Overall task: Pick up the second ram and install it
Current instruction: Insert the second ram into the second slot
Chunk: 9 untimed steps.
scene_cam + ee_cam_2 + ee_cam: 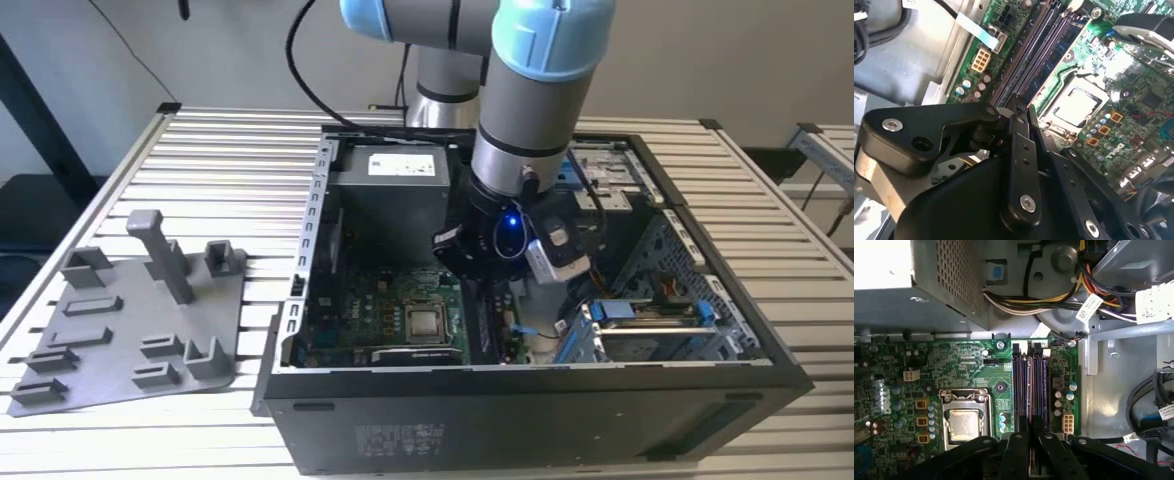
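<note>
- Exterior view: the arm (pixel 534 90) comes down almost vertically from above into the open computer case (pixel 534 400), which lies on a slatted table (pixel 214 150). Its wrist, lit by a small blue light, hangs over the motherboard (pixel 387 310), just to the exterior view's right of the processor socket (pixel 427 323). The gripper (pixel 491 292) is low among the memory slots; its fingers are hidden from here.
- Exterior view: a grey plastic tray (pixel 94 340) with upright pegs rests on the table beyond the case's side wall, at the exterior view's left.
- Second wrist view: the gripper (pixel 1019 107) points straight down at the memory slots (pixel 1034 50), its black fingers (pixel 1021 165) drawn close together with only a thin gap between them. Ahead of the tips, long dark sticks lie in the slots, running away from the camera along the board, parallel to one another.
- First wrist view: the memory slots (pixel 1029 385) run lengthwise from the power-supply edge of the motherboard (pixel 954 365) towards the gripper (pixel 1030 432). The second ram (pixel 1033 460) shows as a thin dark edge between the nearly closed fingers (pixel 1016 450), its long axis in line with the slots and its near end over their near end. I cannot tell whether it is fully seated or whether the fingers press on it.
- First wrist view: the processor socket (pixel 965 415) sits beside the slots, and a bundle of cables (pixel 1054 295) crosses above them.
</note>
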{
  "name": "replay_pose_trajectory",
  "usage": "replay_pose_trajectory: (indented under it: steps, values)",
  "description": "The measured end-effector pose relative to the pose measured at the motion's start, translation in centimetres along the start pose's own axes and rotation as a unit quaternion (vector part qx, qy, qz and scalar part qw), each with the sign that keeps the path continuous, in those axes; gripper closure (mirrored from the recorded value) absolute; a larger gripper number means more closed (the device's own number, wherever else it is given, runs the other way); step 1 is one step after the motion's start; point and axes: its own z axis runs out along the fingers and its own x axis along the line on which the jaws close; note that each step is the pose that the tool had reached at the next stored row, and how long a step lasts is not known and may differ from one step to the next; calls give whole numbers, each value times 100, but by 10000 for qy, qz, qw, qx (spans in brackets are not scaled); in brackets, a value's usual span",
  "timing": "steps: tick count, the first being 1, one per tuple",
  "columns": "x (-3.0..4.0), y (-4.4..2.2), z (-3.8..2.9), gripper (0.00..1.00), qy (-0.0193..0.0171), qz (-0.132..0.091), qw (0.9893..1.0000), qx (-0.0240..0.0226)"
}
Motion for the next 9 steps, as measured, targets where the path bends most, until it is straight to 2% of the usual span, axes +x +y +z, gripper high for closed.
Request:
replay_pose_trajectory:
  steps: [3,9]
  values:
    - [0,0,5,86,0,4,10000,-1]
    - [29,-2,78,86,0,4,10000,0]
